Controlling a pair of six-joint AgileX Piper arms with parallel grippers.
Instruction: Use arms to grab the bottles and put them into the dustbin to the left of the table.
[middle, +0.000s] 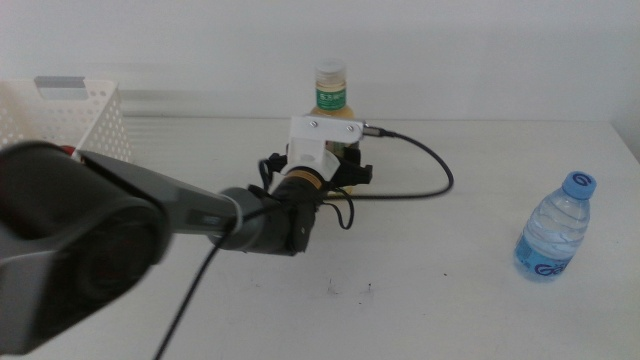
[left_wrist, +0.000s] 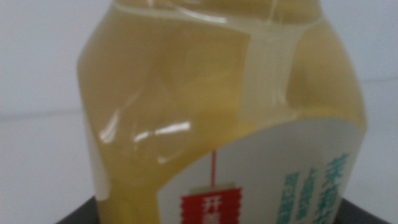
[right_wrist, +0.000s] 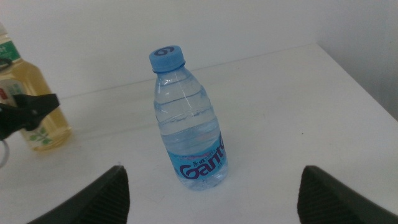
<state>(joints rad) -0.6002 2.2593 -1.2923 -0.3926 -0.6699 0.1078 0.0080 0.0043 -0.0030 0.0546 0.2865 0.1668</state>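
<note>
The yellow tea bottle (middle: 331, 95) with a white cap and green label stands at the back middle of the white table (middle: 450, 300). My left gripper (middle: 335, 163) reaches in from the left, closed, with one jaw on each side of the bottle's lower body. The bottle (left_wrist: 186, 112) fills the left wrist view. The small clear water bottle (middle: 555, 230) with a blue cap stands at the right. My right gripper (right_wrist: 214, 180) is open and empty just short of the water bottle (right_wrist: 189, 118). The white perforated dustbin (middle: 60, 110) is at the far left. A small red patch (middle: 68, 150) shows by its wall.
A black cable (middle: 430, 160) loops from the left wrist over the table behind the gripper. The table's right edge lies just beyond the water bottle. A few dark specks (middle: 350, 290) mark the front middle of the tabletop.
</note>
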